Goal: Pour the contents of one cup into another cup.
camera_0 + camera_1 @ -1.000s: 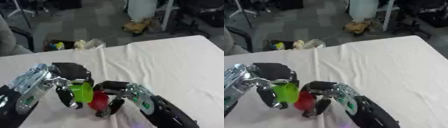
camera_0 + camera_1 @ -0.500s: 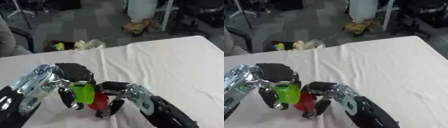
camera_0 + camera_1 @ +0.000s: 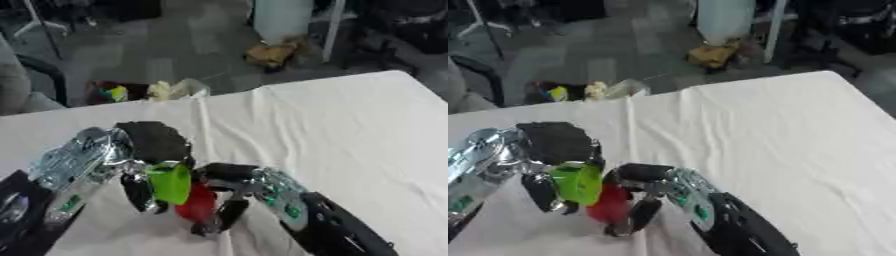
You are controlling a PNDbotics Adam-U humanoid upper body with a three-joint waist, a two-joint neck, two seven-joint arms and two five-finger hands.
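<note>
Fingers of the left hand [image 3: 144, 150] curled round the green cup [image 3: 171, 182], the right hand [image 3: 241, 187] round the red cup [image 3: 198, 204], lower left; misaligned rims risked spilling onto the bench [image 3: 332, 135].

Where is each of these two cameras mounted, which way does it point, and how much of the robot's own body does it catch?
Left eye view: in the head, looking down at the white-clothed table; the left robot hand holds a green cup tilted over a red cup in the right robot hand.
Right eye view: beside it, facing the same way; the same hands and forearms come in from the lower corners.
Shared: both cups, both hands, the table and the cluttered floor beyond.
</note>
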